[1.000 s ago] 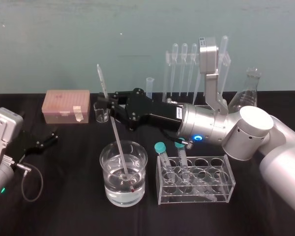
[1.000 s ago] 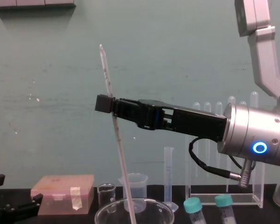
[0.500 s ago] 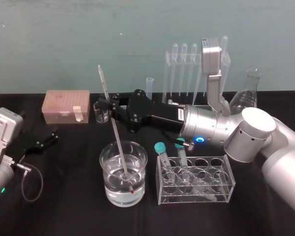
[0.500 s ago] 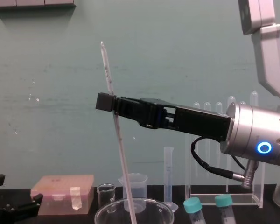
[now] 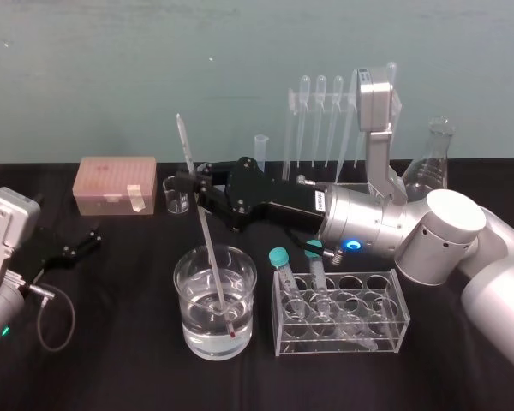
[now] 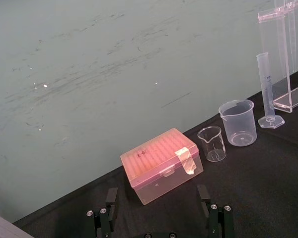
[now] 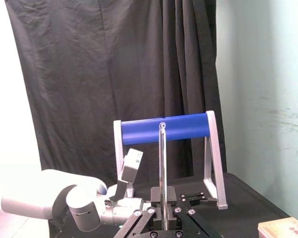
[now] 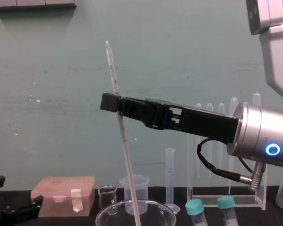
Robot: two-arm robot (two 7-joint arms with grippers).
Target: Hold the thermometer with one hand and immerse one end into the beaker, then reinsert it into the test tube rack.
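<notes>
Right tool is reaching leftward over the tabletop from the right side, its fingers pinching the thermometer a little above the rod's middle. The rod is leaning slightly, its top tipping left and its red-tipped lower end sitting in the water inside the beaker, which is standing near the front at centre.

By my reading, the immersion step is being carried out now, and the return to the test tube rack is not yet begun. That rack is standing just right of the beaker, in front of the arm, with capped tubes in it. The next move is likely calling for a straight lift until the tip is clearing the beaker's rim. Then comes a carry right, with the rod brought upright over a free hole in the rack. Glass this thin is probably demanding a slow, steady descent.

Left tool is lying parked at the near left, its fingers spread.

Black cloth is covering the tabletop, and a pale green wall is running behind it. A pink lidded box is sitting far left, and the low rack of capped tubes is standing just right of the beaker.
</notes>
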